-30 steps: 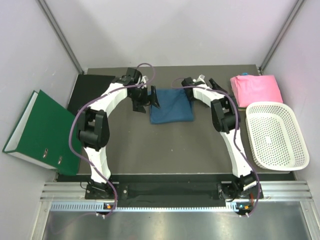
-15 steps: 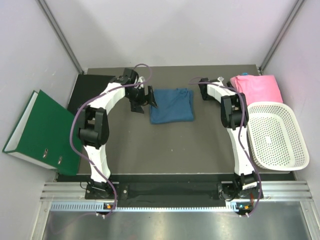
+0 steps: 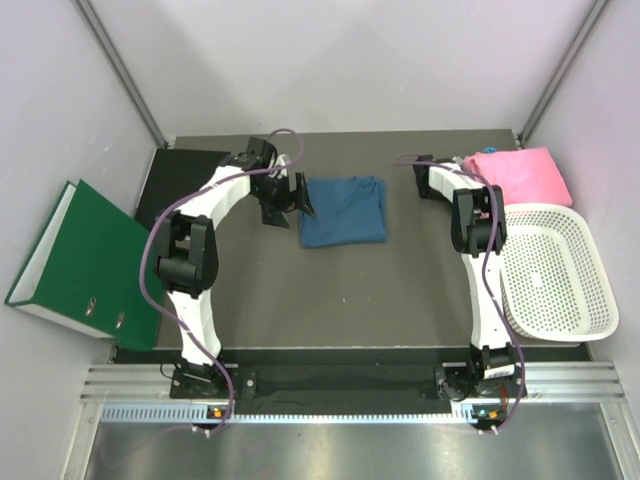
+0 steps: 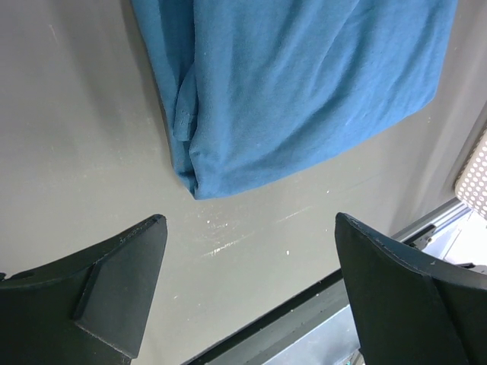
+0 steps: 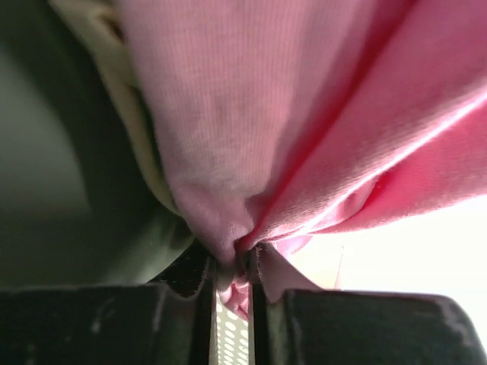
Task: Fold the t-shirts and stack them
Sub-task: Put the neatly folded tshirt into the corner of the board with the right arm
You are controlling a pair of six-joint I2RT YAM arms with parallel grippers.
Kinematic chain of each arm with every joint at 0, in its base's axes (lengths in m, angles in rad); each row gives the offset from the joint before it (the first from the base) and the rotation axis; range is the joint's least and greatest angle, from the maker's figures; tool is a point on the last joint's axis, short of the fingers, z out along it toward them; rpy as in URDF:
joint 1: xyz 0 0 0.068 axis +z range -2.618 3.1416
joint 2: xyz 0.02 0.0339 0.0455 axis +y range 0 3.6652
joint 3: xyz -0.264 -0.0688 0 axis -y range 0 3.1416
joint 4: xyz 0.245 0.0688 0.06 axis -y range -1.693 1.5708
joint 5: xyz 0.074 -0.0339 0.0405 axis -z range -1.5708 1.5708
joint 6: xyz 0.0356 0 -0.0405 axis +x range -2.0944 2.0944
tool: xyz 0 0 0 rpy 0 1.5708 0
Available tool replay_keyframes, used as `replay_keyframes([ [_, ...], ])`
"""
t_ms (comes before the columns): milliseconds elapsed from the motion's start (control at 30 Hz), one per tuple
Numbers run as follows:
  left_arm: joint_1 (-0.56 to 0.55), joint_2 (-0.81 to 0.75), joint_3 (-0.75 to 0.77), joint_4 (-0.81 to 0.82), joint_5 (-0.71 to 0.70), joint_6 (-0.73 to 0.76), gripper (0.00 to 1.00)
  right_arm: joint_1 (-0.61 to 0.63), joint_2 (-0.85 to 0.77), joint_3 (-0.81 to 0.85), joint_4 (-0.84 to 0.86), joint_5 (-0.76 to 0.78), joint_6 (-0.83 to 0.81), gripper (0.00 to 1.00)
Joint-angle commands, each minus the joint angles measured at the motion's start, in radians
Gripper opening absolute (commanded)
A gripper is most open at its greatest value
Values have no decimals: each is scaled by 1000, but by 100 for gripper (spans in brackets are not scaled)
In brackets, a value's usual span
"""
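Note:
A folded dark teal-blue t-shirt (image 3: 343, 210) lies flat in the middle of the table; the left wrist view has its corner (image 4: 304, 91) just beyond the fingers. My left gripper (image 3: 290, 195) hovers at its left edge, open and empty (image 4: 251, 285). The folded pink t-shirt (image 3: 520, 177) lies at the back right. My right gripper (image 3: 462, 172) sits at its left edge. In the right wrist view its jaws are pinched on a fold of pink cloth (image 5: 251, 152), the gripper (image 5: 237, 268) shut on it.
A white mesh basket (image 3: 553, 270) stands just in front of the pink shirt at the right edge. A green binder (image 3: 85, 262) leans off the table's left side beside a black mat (image 3: 175, 180). Grey walls close the back.
My right arm swung from the teal shirt's right side over to the pink shirt, and its gripper closed on the pink cloth. The left arm barely moved.

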State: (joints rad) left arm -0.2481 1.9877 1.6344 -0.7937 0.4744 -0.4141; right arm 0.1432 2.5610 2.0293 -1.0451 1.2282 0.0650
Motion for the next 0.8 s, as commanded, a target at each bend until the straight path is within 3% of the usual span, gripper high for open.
replay_keyframes([
  [0, 1, -64, -21, 27, 0, -8, 96, -2, -38, 14, 66, -127, -28, 0],
  [767, 1, -105, -73, 45, -14, -17, 95, 395, -116, -17, 68, -263, -56, 0],
])
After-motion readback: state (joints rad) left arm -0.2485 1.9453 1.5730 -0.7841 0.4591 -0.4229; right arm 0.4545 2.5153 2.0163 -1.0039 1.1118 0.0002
